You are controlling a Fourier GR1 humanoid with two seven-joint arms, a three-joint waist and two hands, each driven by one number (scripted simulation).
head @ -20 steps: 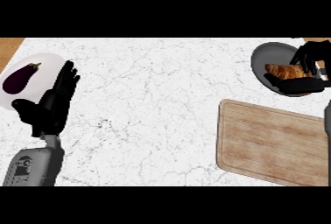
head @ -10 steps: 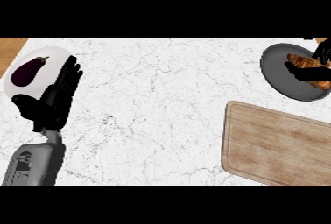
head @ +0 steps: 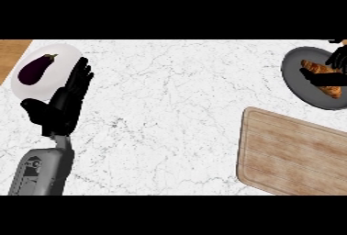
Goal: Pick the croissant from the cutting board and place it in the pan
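Reaching in at the upper right edge of the view, the robot's right hand [head: 337, 64] sits over a dark grey pan [head: 298, 87]. Only part of this black hand shows; the rest is cut off by the edge. Its fingers and thumb curl round the croissant [head: 320, 73], one dark digit crossing the pastry's lower half. The croissant is golden brown and lies inside the pan, toward the pan's right side; whether it touches the pan's floor cannot be told.

Just below the pan, a pale wooden cutting board [head: 291, 156] lies on the counter at the right, slightly tilted, with its right part running out of view. Nothing lies on the visible part of the board.

Far across the white marbled counter [head: 176, 105], at the left, the robot's left hand [head: 62, 103] rests open with straight fingers pointing up, its grey forearm rising from the lower edge. The fingertips overlap the right rim of a white plate [head: 47, 57] at the upper left. A dark purple eggplant [head: 35, 69] lies on that plate. A strip of wooden surface [head: 10, 53] shows in the upper left corner, beyond the counter.
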